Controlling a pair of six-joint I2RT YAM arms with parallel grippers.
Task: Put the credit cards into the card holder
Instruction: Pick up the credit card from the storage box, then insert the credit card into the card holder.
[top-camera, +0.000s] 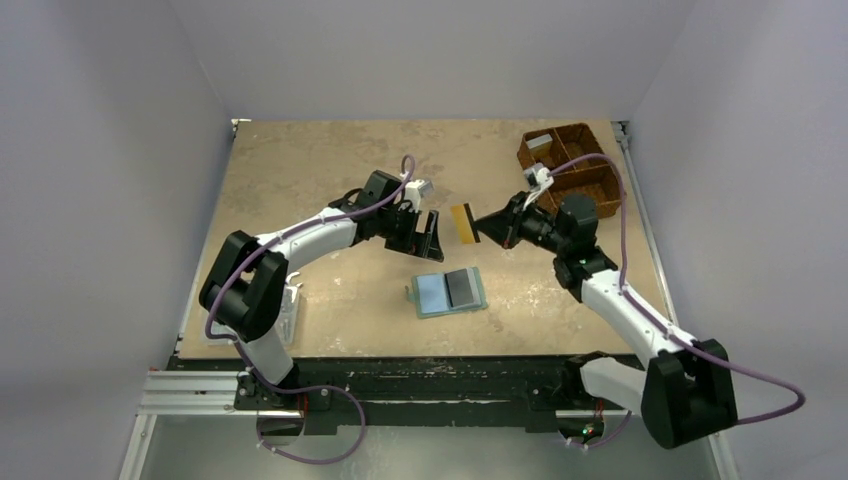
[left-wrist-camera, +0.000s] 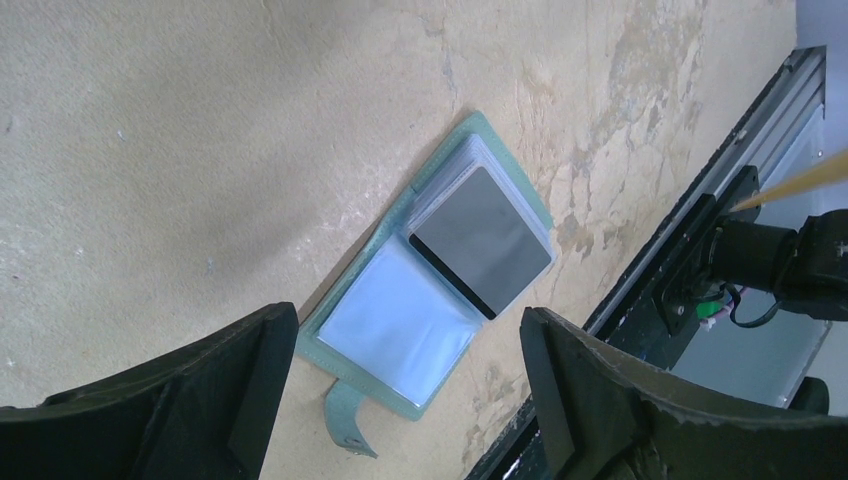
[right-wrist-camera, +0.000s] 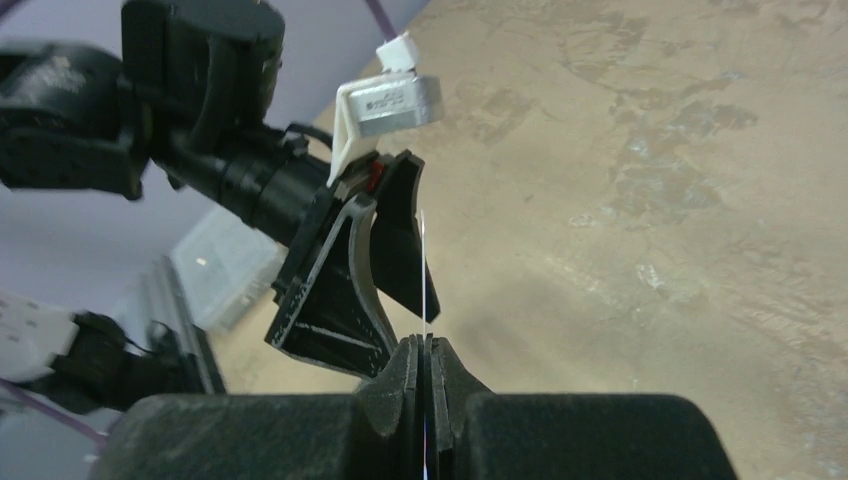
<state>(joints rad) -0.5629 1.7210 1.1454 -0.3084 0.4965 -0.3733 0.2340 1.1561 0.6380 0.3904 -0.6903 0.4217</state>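
Note:
The card holder lies open on the table, its pale blue pockets facing up. A dark grey credit card sits in its right half. My right gripper is shut on a tan-orange credit card and holds it roughly flat in the air above the table, behind the holder. In the right wrist view that card shows as a thin line rising from the closed gripper. My left gripper hovers open and empty just left of the card, behind the holder.
A brown woven basket stands at the back right with a pale flat item in one compartment. A clear plastic box sits by the left arm's base. The black rail runs along the near table edge.

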